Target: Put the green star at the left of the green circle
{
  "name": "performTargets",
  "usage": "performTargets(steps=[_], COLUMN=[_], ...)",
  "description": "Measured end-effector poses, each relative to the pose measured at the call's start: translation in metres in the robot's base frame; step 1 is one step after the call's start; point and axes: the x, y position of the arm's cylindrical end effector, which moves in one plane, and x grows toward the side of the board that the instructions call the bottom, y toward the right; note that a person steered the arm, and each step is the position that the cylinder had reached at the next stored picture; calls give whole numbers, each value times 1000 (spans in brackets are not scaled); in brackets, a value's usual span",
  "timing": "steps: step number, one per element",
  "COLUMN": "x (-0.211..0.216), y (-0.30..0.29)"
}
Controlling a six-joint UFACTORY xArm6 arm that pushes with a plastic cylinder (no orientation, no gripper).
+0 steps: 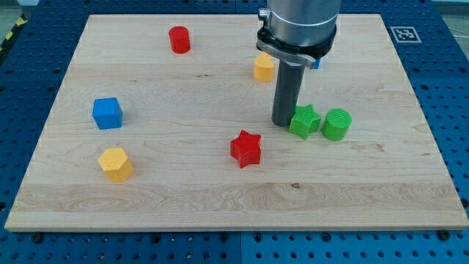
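Green star [304, 120] seen just left of green circle [337, 124], nearly touching; task judged approx. done. My tip [283, 123] touches star's left; end effector has no jaws, nothing gripped.

A red plastic cylinder block [179, 39] stands well off toward the view's upper left of the rod's end, near the top edge of the pale wooden board [220, 198]. A yellow plastic block [264, 67], its shape unclear, sits just above and slightly left of it. A red plastic star block [246, 149] lies near, below and to its left. A blue plastic cube [108, 113] rests far to its left, and a yellow plastic hexagonal block [116, 163] lies far to its lower left.
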Motion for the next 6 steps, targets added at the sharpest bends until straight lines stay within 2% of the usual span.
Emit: performTargets(steps=[1,2,6], x=[-29,-37,-12], y=[0,2,25])
